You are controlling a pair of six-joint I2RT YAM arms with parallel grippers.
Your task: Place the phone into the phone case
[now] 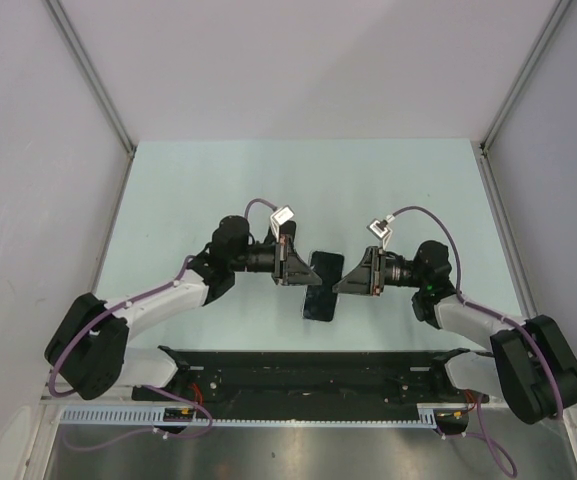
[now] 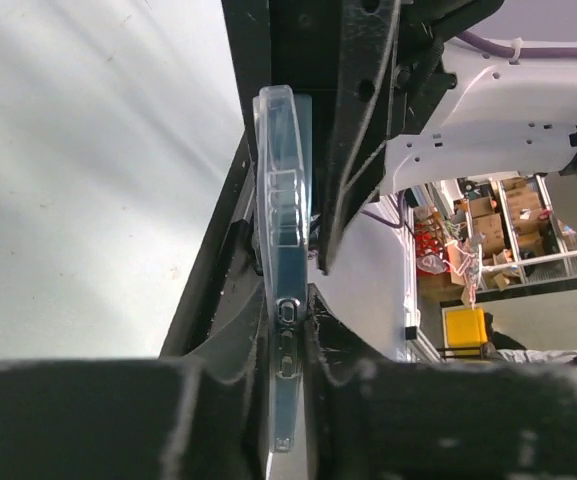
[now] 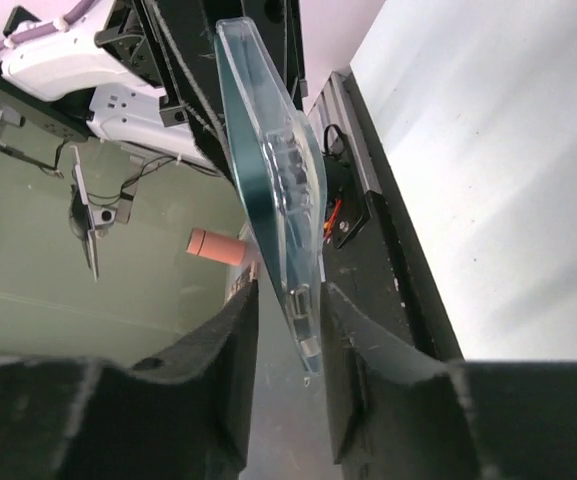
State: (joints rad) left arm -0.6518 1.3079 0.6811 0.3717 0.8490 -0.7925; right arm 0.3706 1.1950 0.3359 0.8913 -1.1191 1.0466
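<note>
From above, the phone case [image 1: 320, 288] is too small to tell whether anything sits in it. Both wrist views catch it nearly edge-on, its 2 broad faces all but hidden. Below it the left fingers [image 2: 88, 420] and right fingers [image 3: 98, 420] are blurred, cut by the bottom edge.

We look down on a pale mint-green desk [image 1: 218, 190] enclosed on three sides by plain white panel walls: a back wall [image 1: 308, 60], a left wall [image 1: 28, 180] and a right wall [image 1: 568, 200]. Slim aluminium corner posts [image 1: 90, 75] run along the joins. The light is soft and even, with a faint sheen on the desk. Past the enclosure, from the left wrist view, we see stacked brown cardboard boxes [image 2: 488, 230] on shelving and a yellow bin [image 2: 465, 327]. From the right wrist view we see a dull green floor [image 3: 118, 270].
</note>
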